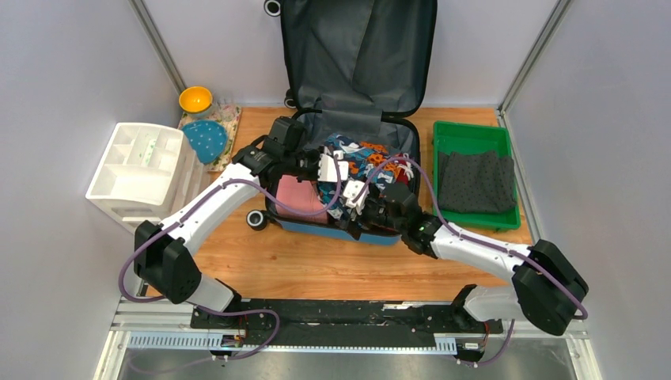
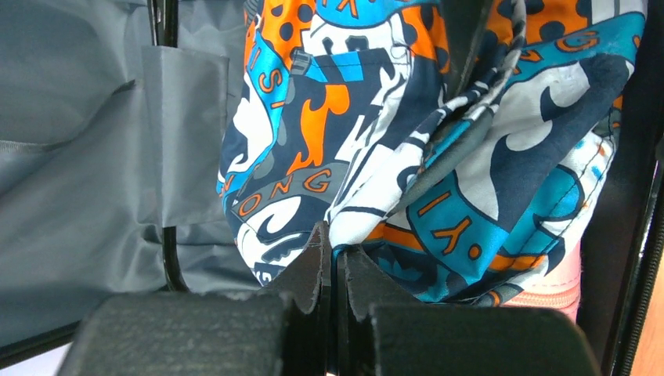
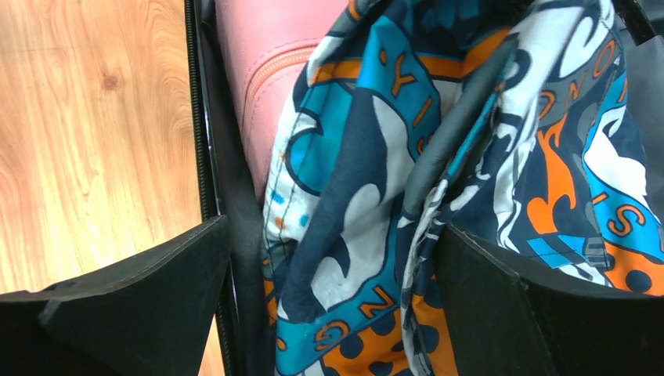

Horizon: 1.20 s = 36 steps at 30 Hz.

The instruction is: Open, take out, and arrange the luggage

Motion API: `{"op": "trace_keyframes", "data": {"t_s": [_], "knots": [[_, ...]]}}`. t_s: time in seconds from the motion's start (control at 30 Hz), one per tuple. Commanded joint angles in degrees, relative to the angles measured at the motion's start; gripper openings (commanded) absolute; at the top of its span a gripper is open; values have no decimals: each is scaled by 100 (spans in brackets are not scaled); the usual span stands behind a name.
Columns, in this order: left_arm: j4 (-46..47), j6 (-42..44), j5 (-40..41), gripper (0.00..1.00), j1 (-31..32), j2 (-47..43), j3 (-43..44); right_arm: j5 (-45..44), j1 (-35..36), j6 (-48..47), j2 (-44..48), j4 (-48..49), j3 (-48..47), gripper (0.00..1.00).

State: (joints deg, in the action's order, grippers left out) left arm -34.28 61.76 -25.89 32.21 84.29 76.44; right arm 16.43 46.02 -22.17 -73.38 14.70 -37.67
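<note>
Suitcase [image 1: 354, 55] open. L gripper [image 2: 333, 252] clenched at printed garment [image 2: 313, 117] edge, pinch unconfirmed. R gripper [image 3: 337, 258] released, jaws straddling same garment, prob. to share lift-out.

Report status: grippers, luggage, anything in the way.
Left gripper shut at edge of printed garment, pinch unconfirmed. Right gripper open, straddling same garment. Luggage open, contents inside. Pink pouch beside garment.

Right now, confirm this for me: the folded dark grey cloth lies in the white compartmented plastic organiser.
Wrong. The folded dark grey cloth lies in the green rectangular plastic tray, as the top external view shows.
</note>
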Motion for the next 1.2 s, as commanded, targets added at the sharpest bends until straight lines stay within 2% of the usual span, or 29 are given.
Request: {"op": "trace_keyframes", "data": {"t_s": [0.0,0.1,0.17,0.27,0.3,0.37,0.4,0.53,0.6,0.63,0.67,0.73,0.8,0.9,1.03,1.17], "knots": [[387,-331,-118,0,-65,-115,231,-982,416,-76,-202,428,84,99],[422,-445,-118,0,-83,-158,178,-1475,478,-76,-413,429,32,99],[431,-445,-136,0,-135,-211,108,-1957,461,-120,-519,359,-29,93],[449,-437,-153,0,-171,-299,20,-2284,373,-164,-440,113,-187,63],[457,-454,-153,0,-171,-325,2,-2354,355,-208,-414,43,-240,39],[457,-471,-171,0,-188,-361,11,-2460,259,-313,-378,-281,-381,22],[431,-559,-206,0,-188,-369,28,-2512,215,-331,-387,-396,-555,0],[186,-796,-303,0,-206,-300,317,-2189,-180,-314,-29,-1126,-1040,0],[-338,-797,-529,8,-232,-238,493,-1934,-435,-392,192,-1425,-1154,0],[-577,-762,-662,29,-293,-168,660,-1732,-497,-463,367,-1452,-1198,0],[-727,-788,-750,39,-320,-150,713,-1504,-567,-707,430,-1713,-1216,0],[-1027,-937,-1119,72,-442,-141,871,-1205,-629,-893,544,-1882,-1234,0],[-1150,-1269,-1592,74,-531,-141,960,-993,-726,-1025,562,-2128,-1286,0],[-950,-1403,-1770,75,-540,-351,785,-904,-787,-1009,510,-2339,-1453,0],[-308,-1842,-1551,75,-540,-545,214,-791,-1015,-1017,597,-2445,-1813,0],[272,-2351,-1340,74,-540,-686,-85,-448,-1681,-1219,764,-2821,-2384,0]]}}
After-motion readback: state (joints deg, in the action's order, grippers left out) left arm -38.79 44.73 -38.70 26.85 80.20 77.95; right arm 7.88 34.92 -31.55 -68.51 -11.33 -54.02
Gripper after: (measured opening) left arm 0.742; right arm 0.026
